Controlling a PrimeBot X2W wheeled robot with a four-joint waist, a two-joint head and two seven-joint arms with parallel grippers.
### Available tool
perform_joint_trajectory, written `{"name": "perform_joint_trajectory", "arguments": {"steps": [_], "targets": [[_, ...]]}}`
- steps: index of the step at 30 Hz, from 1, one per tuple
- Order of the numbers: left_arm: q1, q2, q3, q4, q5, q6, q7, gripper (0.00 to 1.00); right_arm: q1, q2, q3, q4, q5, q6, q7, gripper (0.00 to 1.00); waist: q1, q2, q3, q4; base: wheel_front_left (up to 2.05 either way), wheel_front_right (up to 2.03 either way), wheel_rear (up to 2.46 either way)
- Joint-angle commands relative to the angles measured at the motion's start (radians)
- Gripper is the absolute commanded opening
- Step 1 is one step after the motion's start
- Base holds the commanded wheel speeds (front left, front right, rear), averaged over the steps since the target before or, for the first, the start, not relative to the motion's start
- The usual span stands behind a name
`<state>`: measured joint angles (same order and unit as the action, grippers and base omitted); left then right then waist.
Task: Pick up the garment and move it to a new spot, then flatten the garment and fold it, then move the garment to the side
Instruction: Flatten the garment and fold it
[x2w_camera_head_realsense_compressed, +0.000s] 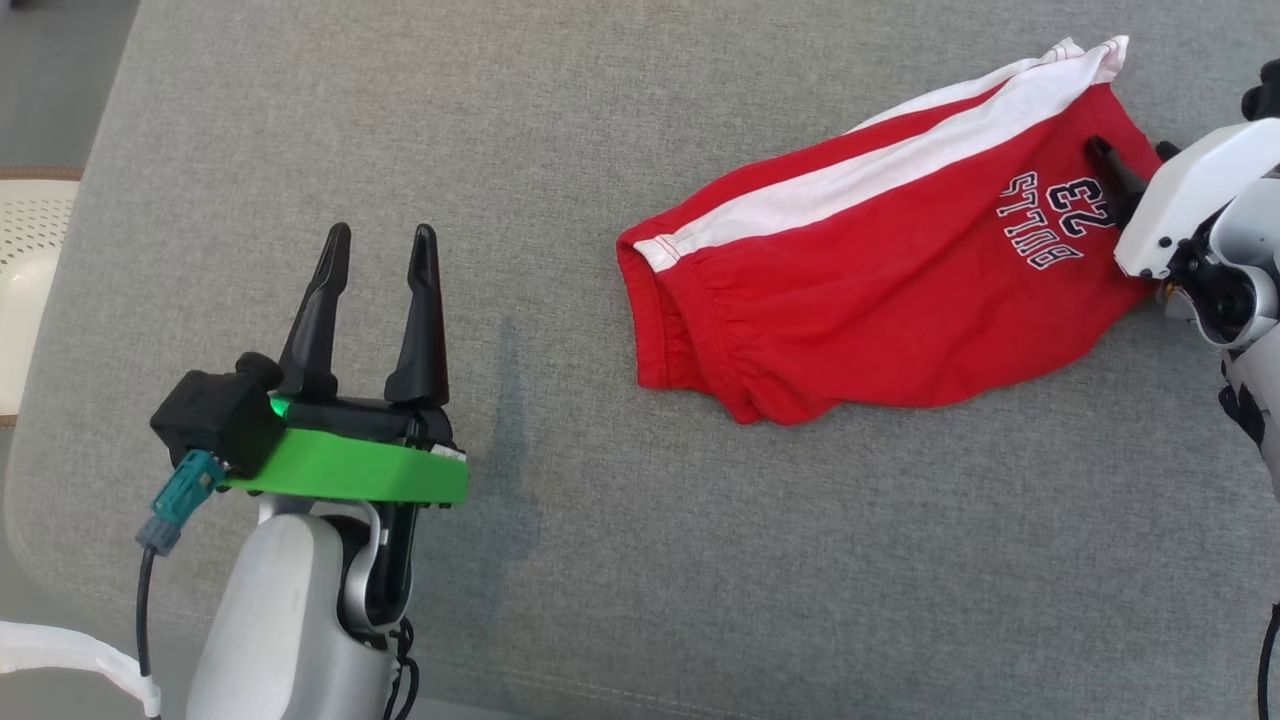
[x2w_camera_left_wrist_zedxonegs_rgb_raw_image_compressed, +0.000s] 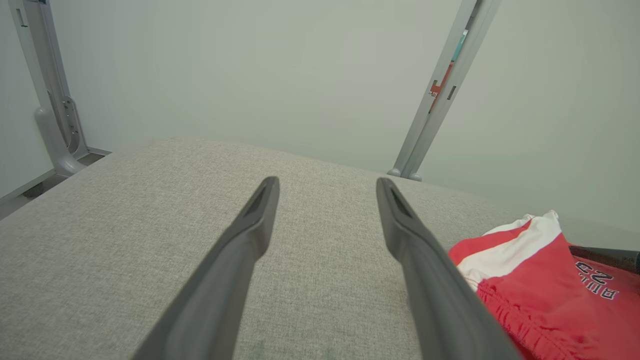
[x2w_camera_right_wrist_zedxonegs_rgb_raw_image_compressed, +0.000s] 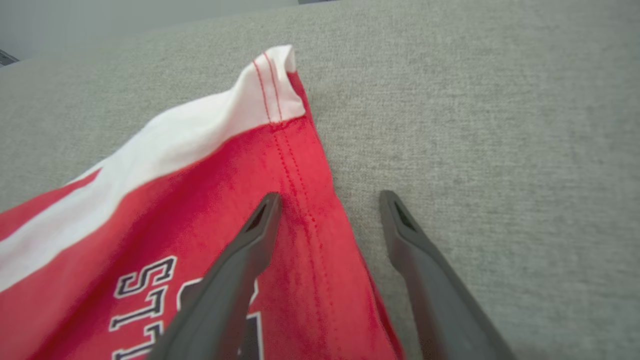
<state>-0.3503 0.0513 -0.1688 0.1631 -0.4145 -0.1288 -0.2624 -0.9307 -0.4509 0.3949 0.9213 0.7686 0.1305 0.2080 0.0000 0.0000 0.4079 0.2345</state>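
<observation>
We saw red shorts (x2w_camera_head_realsense_compressed: 880, 290) lying on grey bench (x2w_camera_head_realsense_compressed: 600, 560), right side. On left gripper (x2w_camera_head_realsense_compressed: 382, 232), fingers wide apart, empty, well clear. On right gripper (x2w_camera_right_wrist_zedxonegs_rgb_raw_image_compressed: 330, 196), fingers wide apart astride shorts' hem, gripping nothing; touching cloth? We couldn't tell. Print (x2w_camera_head_realsense_compressed: 1050, 215) partly hidden.

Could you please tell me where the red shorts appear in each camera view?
Head view: shorts, right of centre, upper half.
Left wrist view: lower right corner.
Right wrist view: left half, reaching the bottom edge.
Shared landmark: the white stripe along the shorts.
</observation>
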Motion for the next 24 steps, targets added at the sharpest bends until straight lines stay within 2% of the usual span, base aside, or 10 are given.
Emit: {"name": "perform_joint_trajectory", "arguments": {"steps": [1, 3, 4, 5, 6, 14, 24], "targets": [[0.016, 0.000, -0.003, -0.004, -0.005, -0.002, -0.003, 1.00, 0.013, 0.021, 0.020, 0.016, -0.010, 0.000, 0.030, 1.00, 0.0000, 0.0000, 0.004, 0.006, 0.00, 0.00, 0.00], [0.016, 0.000, -0.004, -0.006, -0.005, -0.002, -0.003, 1.00, 0.025, 0.031, 0.041, 0.021, -0.013, 0.000, 0.059, 1.00, 0.0000, 0.0000, 0.005, 0.009, 0.00, 0.00, 0.00], [0.016, 0.000, -0.005, -0.006, -0.006, -0.002, -0.003, 1.00, 0.032, 0.034, 0.051, 0.023, -0.015, 0.000, 0.072, 0.88, 0.0000, 0.0000, 0.005, 0.010, 0.00, 0.00, 0.00], [0.015, 0.000, -0.006, -0.006, -0.008, -0.002, -0.003, 1.00, 0.039, 0.035, 0.061, 0.022, -0.018, 0.000, 0.081, 0.42, 0.0000, 0.0000, 0.006, 0.011, 0.00, 0.00, 0.00], [0.014, 0.000, -0.007, -0.006, -0.010, -0.002, -0.003, 1.00, 0.042, 0.035, 0.066, 0.020, -0.020, 0.000, 0.082, 0.00, 0.0000, 0.0000, 0.006, 0.011, 0.00, 0.00, 0.00], [0.014, 0.000, -0.018, 0.014, -0.007, -0.002, -0.003, 1.00, 0.031, -0.015, 0.014, 0.018, -0.041, -0.002, -0.043, 0.00, 0.0000, 0.0000, -0.017, -0.010, 0.00, 0.00, 0.00], [0.047, 0.001, -0.028, 0.033, 0.005, -0.002, -0.003, 1.00, 0.101, -0.096, -0.112, 0.023, -0.095, -0.001, -0.208, 0.00, 0.0000, 0.0000, -0.104, -0.087, 0.00, 0.00, 0.00]]}}
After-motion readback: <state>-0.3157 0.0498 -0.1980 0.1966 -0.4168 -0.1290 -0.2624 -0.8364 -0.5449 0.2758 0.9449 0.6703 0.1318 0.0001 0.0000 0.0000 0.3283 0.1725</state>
